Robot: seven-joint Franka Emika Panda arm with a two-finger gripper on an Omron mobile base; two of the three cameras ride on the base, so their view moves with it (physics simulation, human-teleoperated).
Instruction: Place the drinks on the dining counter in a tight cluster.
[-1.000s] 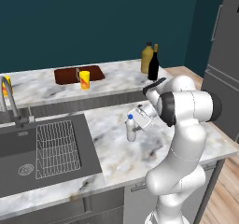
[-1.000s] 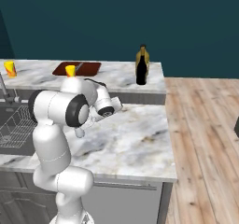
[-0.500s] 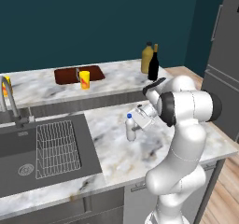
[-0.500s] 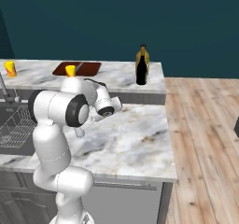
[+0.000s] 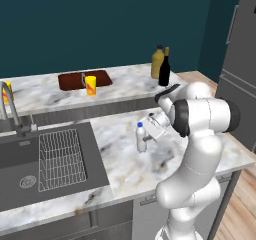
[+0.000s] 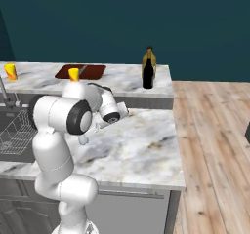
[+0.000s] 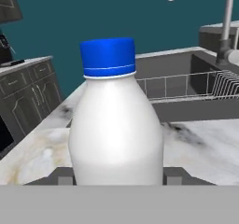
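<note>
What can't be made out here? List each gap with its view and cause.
- Hand view: the end effector's fingertips show on either side of the water bottle, but contact is unclear.
- Right base view: the arm's body hides the water bottle.
- Both base views: the wine bottle overlaps the amber bottle; touching or apart is unclear, labels too small.

Water bottle (image 7: 115,120) upright on lower worktop (image 5: 165,159).
</note>
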